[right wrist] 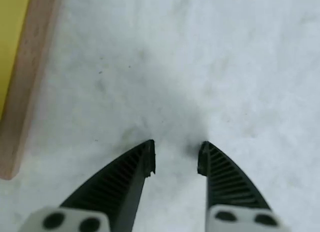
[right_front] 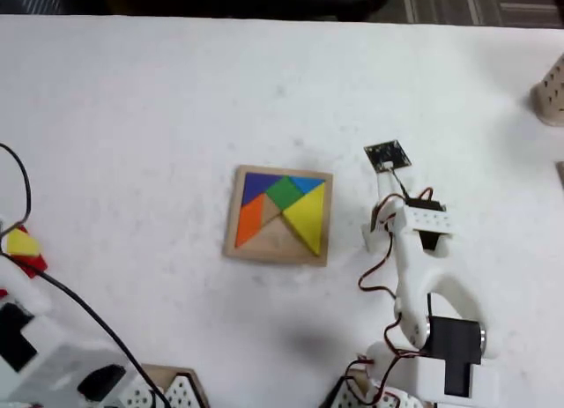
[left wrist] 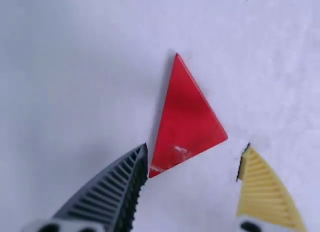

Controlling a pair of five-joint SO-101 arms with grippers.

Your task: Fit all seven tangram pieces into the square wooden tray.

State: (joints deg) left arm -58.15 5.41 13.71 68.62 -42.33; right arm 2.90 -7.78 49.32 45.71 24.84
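The square wooden tray (right_front: pixel 233 246) lies mid-table and holds blue (right_front: pixel 255 186), green (right_front: pixel 284 193), light blue (right_front: pixel 307 184), orange (right_front: pixel 251 219) and yellow (right_front: pixel 307 216) pieces. Its near middle (right_front: pixel 277 237) looks like plain wood. A red triangle (left wrist: pixel 186 117) lies flat on the white table at the far left edge (right_front: pixel 33 266). My left gripper (left wrist: pixel 194 156) is open over it, its black finger (left wrist: pixel 120 189) and yellow finger (left wrist: pixel 261 192) flanking the triangle's near corner. My right gripper (right wrist: pixel 176 157) is open and empty, low over bare table just right of the tray's edge (right wrist: pixel 27 91).
The right arm (right_front: pixel 421 227) stretches from the front edge towards the tray's right side. A black cable (right_front: pixel 84 311) runs across the front left. A beige object (right_front: pixel 551 95) stands at the far right edge. A wooden block (right_front: pixel 172 377) sits by the left arm's base.
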